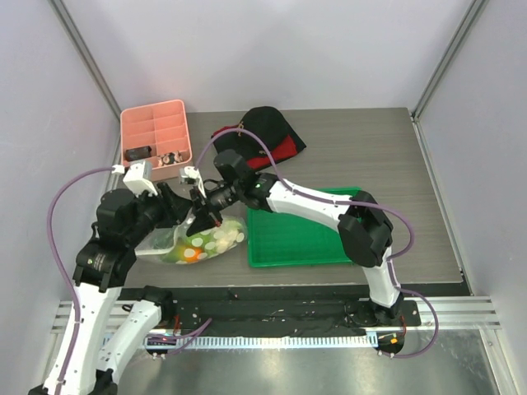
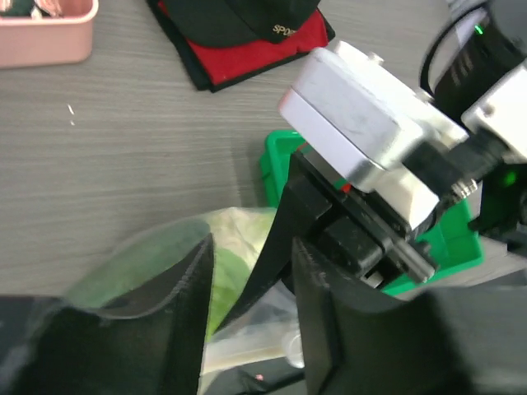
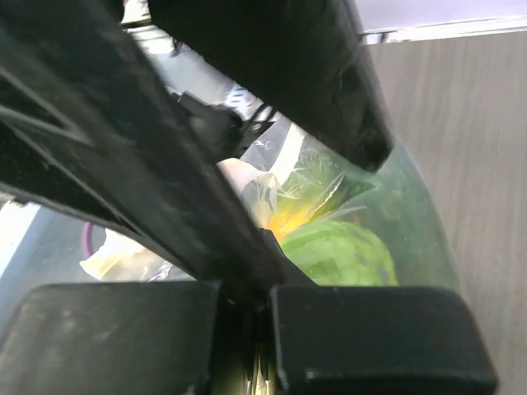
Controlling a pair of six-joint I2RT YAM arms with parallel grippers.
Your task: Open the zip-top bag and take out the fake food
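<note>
We see R gripper (image 1: 216, 217) fingers together at zip-top bag (image 1: 206, 241) top edge, L gripper (image 2: 252, 271) fingers apart astride it. Bag w/ fake food (image 3: 342, 255) inside lies on table (image 1: 354, 148), just left of green tray (image 1: 272, 258).

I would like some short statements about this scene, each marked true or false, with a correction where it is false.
1. The fake food is inside the zip-top bag. True.
2. The zip-top bag lies in the green tray. False: it lies on the table, left of the tray.
3. The pink organizer stands at the far left corner of the table. True.
4. The right gripper is wide open. False: its jaws are shut.
</note>
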